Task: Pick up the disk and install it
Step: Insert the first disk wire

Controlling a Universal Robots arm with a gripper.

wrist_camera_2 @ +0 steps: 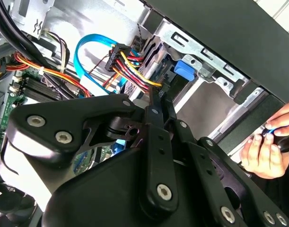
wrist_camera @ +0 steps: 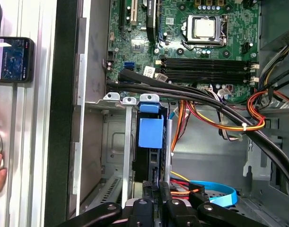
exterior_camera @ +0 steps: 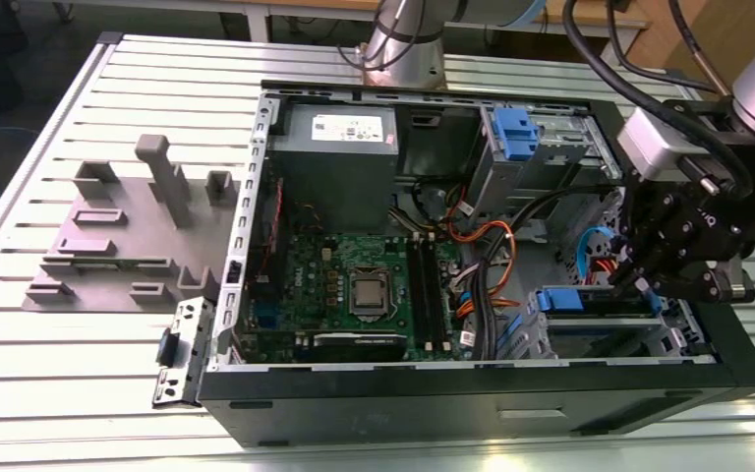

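Note:
The disk (exterior_camera: 574,301) stands on edge in the lower drive bay of the open computer case (exterior_camera: 483,393), at the exterior view's right. Its blue rail tab shows in both wrist views, on the disk (wrist_camera: 150,132) and the disk (wrist_camera_2: 187,70). My gripper (exterior_camera: 633,283) hangs right over that bay. Seen in the second wrist view, the gripper (wrist_camera_2: 156,97) has its fingers drawn together into a narrow tip beside the yellow and red power cables (wrist_camera_2: 132,68). In the first wrist view the gripper (wrist_camera: 158,187) sits at the end of the disk opposite the tab. Whether it touches the disk is unclear.
Another blue carrier (exterior_camera: 515,128) sits in the upper bay, next to the grey power supply (exterior_camera: 338,133). Black and orange cables (wrist_camera: 215,116) cross beside the bay. A grey fixture (exterior_camera: 129,236) lies left of the case. A person's hand (wrist_camera_2: 267,151) and a phone (wrist_camera: 12,59) are close by.

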